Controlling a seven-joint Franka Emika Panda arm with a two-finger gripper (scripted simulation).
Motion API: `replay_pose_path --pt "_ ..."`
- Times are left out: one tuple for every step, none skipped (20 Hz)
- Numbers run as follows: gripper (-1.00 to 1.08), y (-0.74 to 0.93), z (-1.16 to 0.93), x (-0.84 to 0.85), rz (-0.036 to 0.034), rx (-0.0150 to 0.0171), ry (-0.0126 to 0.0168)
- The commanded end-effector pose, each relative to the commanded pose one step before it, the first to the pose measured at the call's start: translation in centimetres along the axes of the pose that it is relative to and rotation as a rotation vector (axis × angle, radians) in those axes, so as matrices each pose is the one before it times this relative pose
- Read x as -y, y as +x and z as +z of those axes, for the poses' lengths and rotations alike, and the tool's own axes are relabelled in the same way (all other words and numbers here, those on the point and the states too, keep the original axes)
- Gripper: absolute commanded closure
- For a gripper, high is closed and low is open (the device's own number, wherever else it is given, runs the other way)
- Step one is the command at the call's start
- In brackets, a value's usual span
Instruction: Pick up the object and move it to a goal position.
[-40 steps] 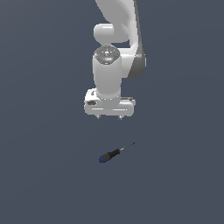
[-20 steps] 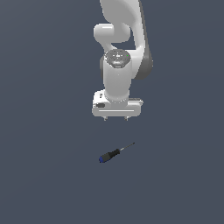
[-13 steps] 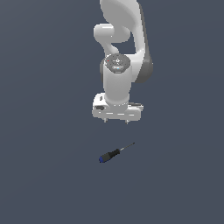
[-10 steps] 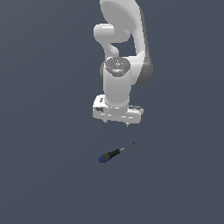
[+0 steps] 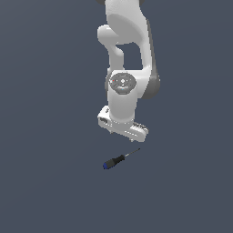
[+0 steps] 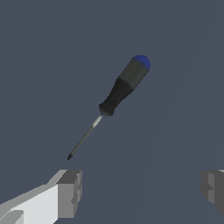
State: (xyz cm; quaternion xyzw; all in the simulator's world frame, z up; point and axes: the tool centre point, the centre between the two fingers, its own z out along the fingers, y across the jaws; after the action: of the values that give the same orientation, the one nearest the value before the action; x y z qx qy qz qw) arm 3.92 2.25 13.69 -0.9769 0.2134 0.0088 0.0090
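Observation:
The screwdriver [image 5: 119,159] lies flat on the dark grey floor, with its black handle, blue butt end towards the exterior view's left and thin shaft towards the right. In the wrist view the screwdriver [image 6: 119,93] lies ahead of the fingers, apart from them. My gripper [image 5: 124,132] hangs above and just behind the screwdriver, not touching it. The wrist view shows my gripper [image 6: 142,190] open wide, with one grey fingertip [image 6: 70,194] near the shaft tip and the other at the frame's edge. Nothing is between the jaws.
A plain dark grey floor [image 5: 50,182] fills both views. The white arm [image 5: 125,54] rises above the gripper. No goal marker or other object shows.
The gripper has come lower and turned about its vertical axis, so the hand now stands slanted over the screwdriver. The screwdriver has not moved.

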Motion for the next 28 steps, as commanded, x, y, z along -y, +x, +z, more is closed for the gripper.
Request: replay_pose_path --pt "-0.92 0.585 0.676 0.328 0.06964 -0.00101 0.00008" --pt "-0.92 0.213 0.272 0.143 0.02710 -0.00045 -0.00007" --pt "-0.92 0.206 0.274 0.148 0.02704 -0.00051 -0.00011" --pt "-0.92 0.199 0.276 0.153 0.02698 -0.00056 -0.00014" --pt "-0.92 0.192 0.278 0.157 0.02692 -0.00062 -0.00018" --pt "-0.92 0.184 0.280 0.162 0.02685 -0.00068 -0.00020" --pt "-0.92 0.176 0.282 0.166 0.02679 -0.00074 -0.00023" --pt "-0.92 0.168 0.284 0.170 0.02673 -0.00080 -0.00025" --pt "-0.92 0.160 0.286 0.174 0.02665 -0.00086 -0.00026" --pt "-0.92 0.152 0.288 0.177 0.02659 -0.00093 -0.00027" --pt "-0.92 0.143 0.289 0.181 0.02651 -0.00099 -0.00028" --pt "-0.92 0.135 0.291 0.183 0.02644 -0.00105 -0.00028" --pt "-0.92 0.126 0.293 0.186 0.02637 -0.00112 -0.00028" --pt "-0.92 0.116 0.290 0.185 0.02598 -0.00116 -0.00027" --pt "-0.92 0.102 0.278 0.179 0.02465 -0.00116 -0.00025" --pt "-0.92 0.090 0.264 0.170 0.02327 -0.00115 -0.00023" --pt "-0.92 0.077 0.250 0.162 0.02186 -0.00113 -0.00020" --pt "-0.92 0.068 0.235 0.152 0.02050 -0.00110 -0.00018" --pt "-0.92 0.058 0.221 0.143 0.01913 -0.00106 -0.00015" --pt "-0.92 0.050 0.206 0.133 0.01778 -0.00102 -0.00013" --pt "-0.92 0.041 0.192 0.124 0.01641 -0.00097 -0.00011" --pt "-0.92 0.035 0.177 0.114 0.01507 -0.00091 -0.00009" --pt "-0.92 0.030 0.162 0.104 0.01375 -0.00085 -0.00007" --pt "-0.92 0.025 0.147 0.094 0.01242 -0.00078 -0.00006" --pt "-0.92 0.020 0.131 0.084 0.01109 -0.00071 -0.00004" --pt "-0.92 0.016 0.116 0.074 0.00977 -0.00063 -0.00003" --pt "-0.92 0.013 0.101 0.064 0.00847 -0.00055 -0.00002" --pt "-0.92 0.011 0.085 0.054 0.00716 -0.00047 -0.00002"
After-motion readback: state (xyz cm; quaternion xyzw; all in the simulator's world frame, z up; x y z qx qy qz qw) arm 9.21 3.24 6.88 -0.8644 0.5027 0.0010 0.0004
